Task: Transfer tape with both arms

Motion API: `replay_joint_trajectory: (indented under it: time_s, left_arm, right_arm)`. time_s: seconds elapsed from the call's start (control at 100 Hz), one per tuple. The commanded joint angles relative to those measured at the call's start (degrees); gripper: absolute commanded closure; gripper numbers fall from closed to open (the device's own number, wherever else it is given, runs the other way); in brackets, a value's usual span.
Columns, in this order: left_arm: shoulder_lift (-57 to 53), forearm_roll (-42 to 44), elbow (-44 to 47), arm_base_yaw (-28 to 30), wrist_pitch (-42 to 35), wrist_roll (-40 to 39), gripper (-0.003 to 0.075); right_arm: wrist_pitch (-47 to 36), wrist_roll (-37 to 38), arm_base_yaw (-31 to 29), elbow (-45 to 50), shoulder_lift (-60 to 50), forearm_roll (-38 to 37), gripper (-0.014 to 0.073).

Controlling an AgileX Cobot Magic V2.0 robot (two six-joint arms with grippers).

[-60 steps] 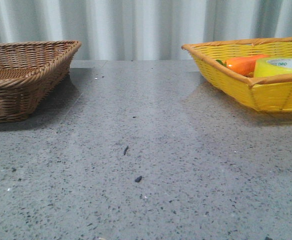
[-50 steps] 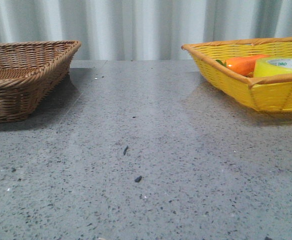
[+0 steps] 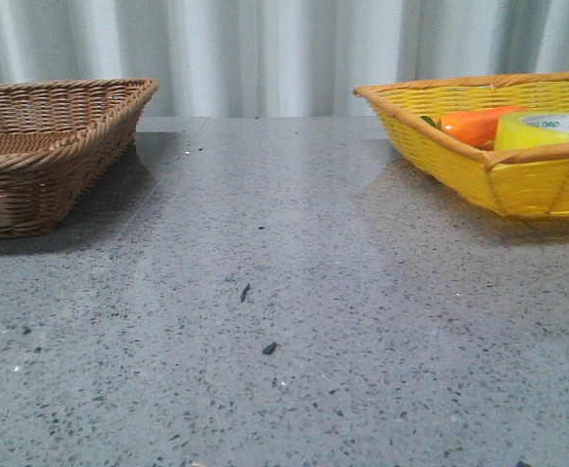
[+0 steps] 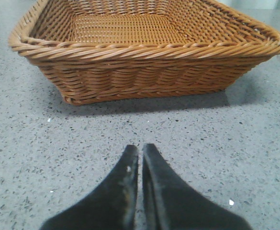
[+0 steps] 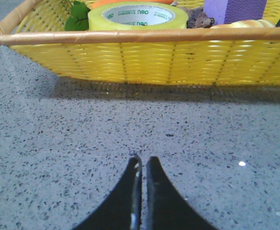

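i log: tape [image 3: 547,129] in yellow basket [image 3: 517,185] at 2 o'clock; left tool [image 4: 140,155] and right tool [image 5: 143,165] pressed together, empty, over counter [image 3: 294,292].

Tape [image 3: 547,129]: wide roll, bright yellow, white inner core w/ green lettering round it. Lies flat, core opening facing up, inside the yellow basket [image 3: 517,185] at the table's right side. In front view only its upper part shows above the basket's near rim, sitting just behind that rim; lower part hidden by the wall. Right wrist view [image 5: 139,16] shows same pose: flat, core ring partly visible from a low angle, roll just behind the basket's tan-edged rim [image 5: 130,36], towards one end of the basket. Looks intact, wound tight, no loose end visible. Nothing grips it or rests on top.
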Motion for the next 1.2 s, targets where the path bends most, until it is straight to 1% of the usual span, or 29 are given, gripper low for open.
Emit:
replay_joint_trajectory:
  time_s: [0.0, 0.19, 0.38, 0.43, 0.47, 0.55, 0.81, 0.97, 1.1, 1.15, 1.19]
  left_arm:
    - [-1.57, -0.75, 0.48, 0.28, -3.81, 0.09, 0.0741]
    - [-1.57, -0.75, 0.48, 0.28, -3.81, 0.09, 0.0741]
    - [-1.57, 1.28, 0.48, 0.28, -3.81, 0.09, 0.0741]
    - [-1.57, 2.62, 0.48, 0.28, -3.81, 0.09, 0.0741]
    - [-1.57, 5.28, 0.48, 0.28, -3.81, 0.09, 0.0741]
    - [-1.57, 8.18, 0.48, 0.28, -3.81, 0.09, 0.0741]
    - [-1.57, 8.16, 0.48, 0.28, -3.81, 0.09, 0.0741]
    - [-1.57, 8.16, 0.48, 0.28, -3.91, 0.09, 0.0741]
    - [-1.57, 5.45, 0.48, 0.28, -7.32, 0.09, 0.0741]
    - [-1.57, 1.34, 0.48, 0.28, -10.13, -0.28, 0.0741]
    - [-1.57, -4.99, 0.48, 0.28, -12.67, -0.88, 0.0741]
  right_arm:
    - [-1.0, -0.6, -0.41, 1.24, -0.74, -0.64, 0.0655]
    - [-1.01, -0.6, -0.41, 1.24, -0.74, -0.64, 0.0655]
    - [-1.23, -0.6, -0.41, 1.24, -0.74, -0.64, 0.0655]
    - [-1.35, -0.6, -0.41, 1.24, -0.74, -0.64, 0.0655]
    - [-1.66, -0.6, -0.41, 1.24, -0.74, -0.64, 0.0655]
    - [-4.14, -0.6, -0.41, 1.24, -0.74, -0.64, 0.0655]
    - [-13.52, -0.6, -0.41, 1.24, -0.74, -0.64, 0.0655]
    - [-15.89, -0.6, -0.41, 1.24, -0.74, 2.65, 0.0655]
    - [-15.79, -0.6, -0.41, 1.24, -0.74, 3.5, 0.0655]
    - [-15.53, -0.6, -0.41, 1.24, -0.74, 4.07, 0.0655]
    - [-15.53, -0.6, -0.41, 1.24, -0.74, 5.44, 0.0655]
